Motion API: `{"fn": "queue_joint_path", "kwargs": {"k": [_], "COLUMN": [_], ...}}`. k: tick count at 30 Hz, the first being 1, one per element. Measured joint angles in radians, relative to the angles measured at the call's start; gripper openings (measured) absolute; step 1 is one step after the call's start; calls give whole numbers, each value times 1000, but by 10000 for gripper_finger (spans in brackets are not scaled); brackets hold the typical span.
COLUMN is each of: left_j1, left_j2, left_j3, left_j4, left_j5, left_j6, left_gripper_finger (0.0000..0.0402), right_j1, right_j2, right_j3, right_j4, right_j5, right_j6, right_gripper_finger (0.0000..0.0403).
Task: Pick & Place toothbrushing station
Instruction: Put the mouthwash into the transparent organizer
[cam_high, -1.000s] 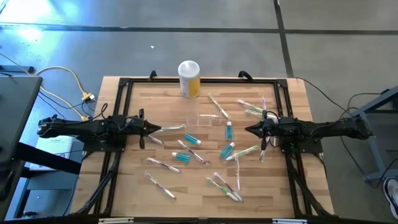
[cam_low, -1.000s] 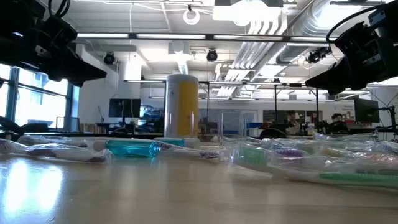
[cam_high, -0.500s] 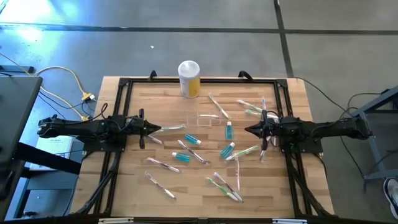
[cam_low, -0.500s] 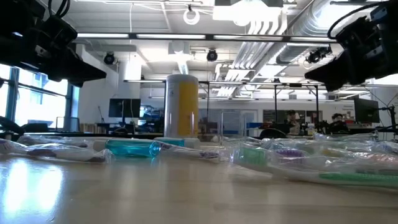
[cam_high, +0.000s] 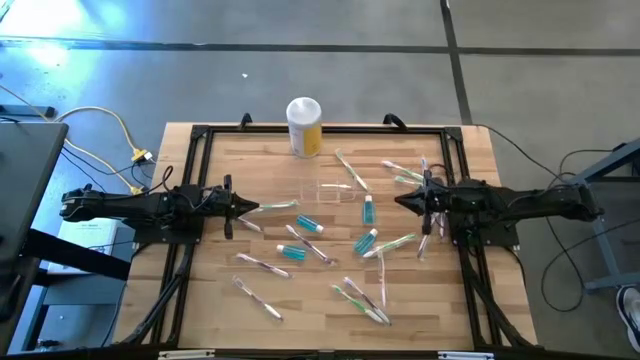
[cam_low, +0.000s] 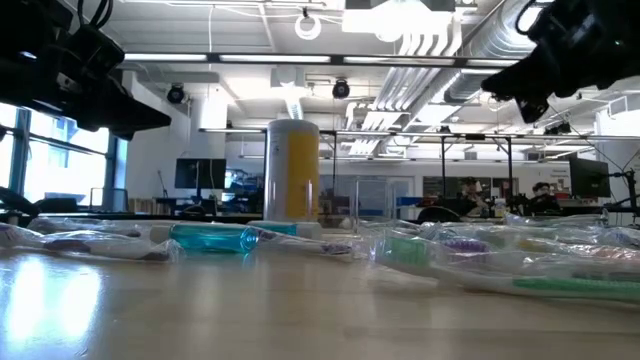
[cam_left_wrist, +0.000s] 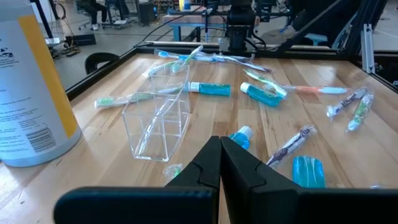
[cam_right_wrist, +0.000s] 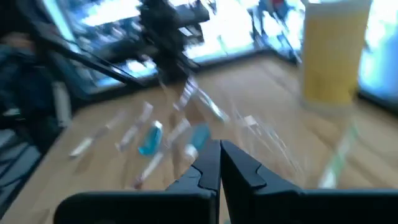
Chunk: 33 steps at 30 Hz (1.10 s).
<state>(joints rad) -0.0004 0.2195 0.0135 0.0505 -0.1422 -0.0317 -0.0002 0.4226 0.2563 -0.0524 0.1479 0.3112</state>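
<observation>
Clear plastic, the toothbrushing station (cam_high: 326, 193) lies on the wooden table (cam_high: 210, 290) near its middle, below the yellow canister (cam_high: 304, 126), with wrapped toothbrushes (cam_high: 262, 265) scattered around it. Nothing is picked up: the left gripper (cam_high: 243, 209) and right gripper (cam_high: 399, 206) hover on either side, fingers pressed together, holding nothing. The approach seems barely begun; next, one claw must spread and reach in. A wrapped toothbrush lies between the left gripper and the holder; clutter crowds the right.

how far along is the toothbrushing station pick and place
Nothing looks done: the toothbrushing station sits on the table mid-table, untouched. Nothing is in hand: the left pincer and right pincer are both shut and empty, off to either side. Grasping, lifting and placing remain.
</observation>
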Motion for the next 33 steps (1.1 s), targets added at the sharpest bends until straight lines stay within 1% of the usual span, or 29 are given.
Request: {"fn": "queue_joint_path", "kwargs": {"k": [2,4,7,9,12,16,19,23,28,33], "left_j1": [0,0,0,0,0,0,0,0,0,0], "left_j2": [0,0,0,0,0,0,0,0,0,0], "left_j3": [0,0,0,0,0,0,0,0,0,0], "left_j4": [0,0,0,0,0,0,0,1,1,1], "left_j5": [0,0,-1,-1,-2,-2,-2,-2,-7,-8], "left_j6": [0,0,0,0,0,0,1,20,30,53], "left_gripper_finger": [0,0,0,0,0,0,0,0,0,0], "right_j1": [0,0,0,0,0,-12,-53,-121,-195,-221], "right_j2": [57,124,227,296,395,527,617,730,852,953], "right_j3": [70,129,197,244,306,374,416,445,447,448], "right_j4": [-114,-188,-226,-239,-267,-283,-300,-325,-329,-317], "right_j5": [17,18,18,18,18,30,60,36,34,28], "right_j6": [63,115,169,198,240,281,368,411,452,455], "right_gripper_finger": [2,3,10,21,51,106,144,177,184,181]}}
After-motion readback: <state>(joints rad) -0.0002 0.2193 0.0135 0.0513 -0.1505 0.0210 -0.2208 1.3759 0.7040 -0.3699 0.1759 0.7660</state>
